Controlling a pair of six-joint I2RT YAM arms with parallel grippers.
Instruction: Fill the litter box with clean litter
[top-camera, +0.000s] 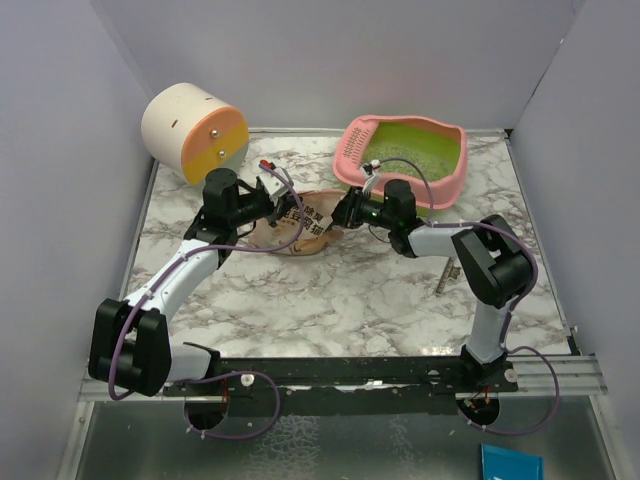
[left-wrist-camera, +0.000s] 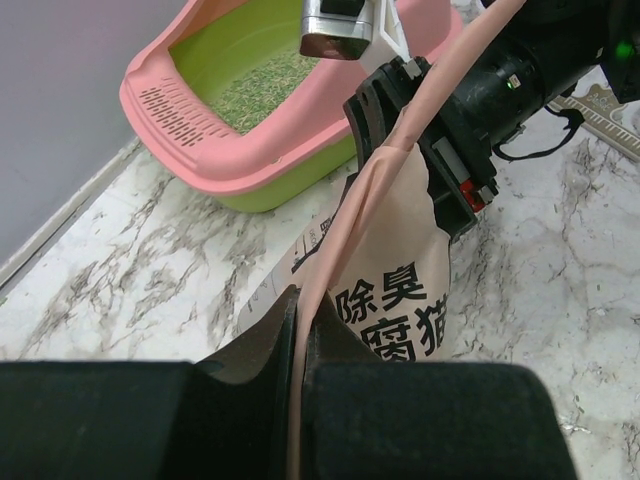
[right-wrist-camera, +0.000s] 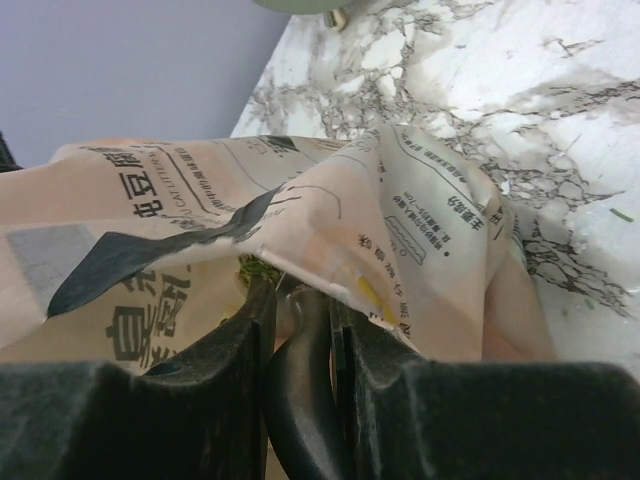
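The litter box (top-camera: 352, 150), with a pink slotted rim and a lime-green basin, stands at the back right and also shows in the left wrist view (left-wrist-camera: 200, 165). Pale green-grey litter (top-camera: 415, 152) lies in its basin (left-wrist-camera: 262, 88). A beige printed bag (top-camera: 305, 232) lies slumped in front of it. My left gripper (top-camera: 277, 205) is shut on the bag's edge (left-wrist-camera: 392, 290). My right gripper (top-camera: 345, 212) is at the bag's mouth (right-wrist-camera: 400, 215), shut on a grey curved handle (right-wrist-camera: 300, 380) whose far end is hidden inside. A few green granules (right-wrist-camera: 250, 268) show there.
A cream-and-orange cylinder (top-camera: 195, 132) lies at the back left. A small grey metal object (top-camera: 446, 275) lies on the marble table (top-camera: 330, 300) by the right arm. Grey walls close in the sides and back.
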